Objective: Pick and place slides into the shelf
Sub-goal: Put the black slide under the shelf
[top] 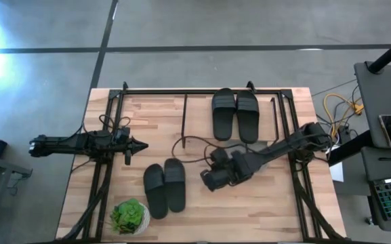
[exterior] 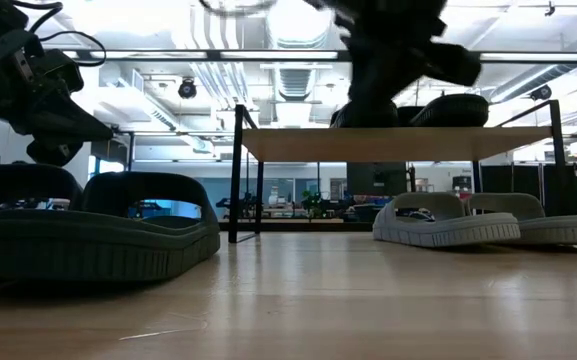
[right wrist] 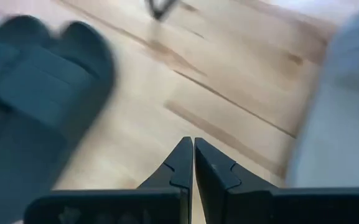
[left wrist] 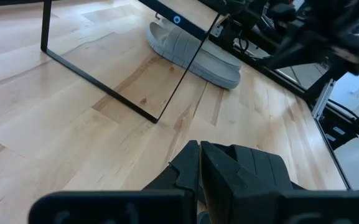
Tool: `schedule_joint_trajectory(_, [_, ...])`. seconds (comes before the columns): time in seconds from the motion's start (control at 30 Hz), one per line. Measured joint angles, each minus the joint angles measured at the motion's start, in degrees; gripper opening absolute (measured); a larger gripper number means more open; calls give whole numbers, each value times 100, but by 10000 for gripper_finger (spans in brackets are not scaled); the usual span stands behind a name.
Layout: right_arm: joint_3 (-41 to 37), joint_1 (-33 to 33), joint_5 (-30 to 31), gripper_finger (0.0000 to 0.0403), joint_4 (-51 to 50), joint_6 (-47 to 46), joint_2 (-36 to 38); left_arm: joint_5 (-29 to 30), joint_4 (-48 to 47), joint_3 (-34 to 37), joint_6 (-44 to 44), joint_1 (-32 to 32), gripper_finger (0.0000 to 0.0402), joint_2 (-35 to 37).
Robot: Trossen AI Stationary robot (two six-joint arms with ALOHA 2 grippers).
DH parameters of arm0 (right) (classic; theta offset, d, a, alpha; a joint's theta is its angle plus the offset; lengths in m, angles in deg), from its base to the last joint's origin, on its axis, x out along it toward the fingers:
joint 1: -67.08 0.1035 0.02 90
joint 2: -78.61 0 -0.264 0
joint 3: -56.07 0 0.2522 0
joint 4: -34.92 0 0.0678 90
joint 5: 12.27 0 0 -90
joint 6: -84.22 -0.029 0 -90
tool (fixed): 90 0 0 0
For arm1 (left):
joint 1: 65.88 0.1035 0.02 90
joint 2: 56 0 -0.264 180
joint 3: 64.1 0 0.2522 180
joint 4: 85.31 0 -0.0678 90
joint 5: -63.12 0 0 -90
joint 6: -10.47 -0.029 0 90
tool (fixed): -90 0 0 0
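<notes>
High view, right gripper (top: 207,181) jaws closed, empty, beside black slides (top: 165,189), left gripper (top: 139,144) closed

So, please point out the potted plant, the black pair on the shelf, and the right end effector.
Potted plant (top: 129,215), high view, on its leaves.
Black pair on the shelf (top: 235,115), high view, on the straps.
Right end effector (right wrist: 193,163), right wrist view, between its closed fingertips.

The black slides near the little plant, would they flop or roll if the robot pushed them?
The black slides lie flat on their soles on the table, so they would probably skid, not roll or tip. They look like thick rubber with an arched strap, so likely bendy but not floppy. Probably light for their size, though that's a guess.
</notes>
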Motion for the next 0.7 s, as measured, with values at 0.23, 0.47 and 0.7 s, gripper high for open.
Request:
schedule_joint_trajectory(0.23, [-384, -193, -458, 8, 54, -140, -7, 0, 0, 2, 0, 2, 0, -2])
schedule_joint_trajectory(0.47, [-877, -189, -202, 8, 130, -639, -7, 0, 0, 2, -2, 1, 0, 0])
schedule_joint_trajectory(0.7, [-1191, -131, -226, 8, 670, -562, -9, 0, 0, 0, 0, 0, 0, 0])
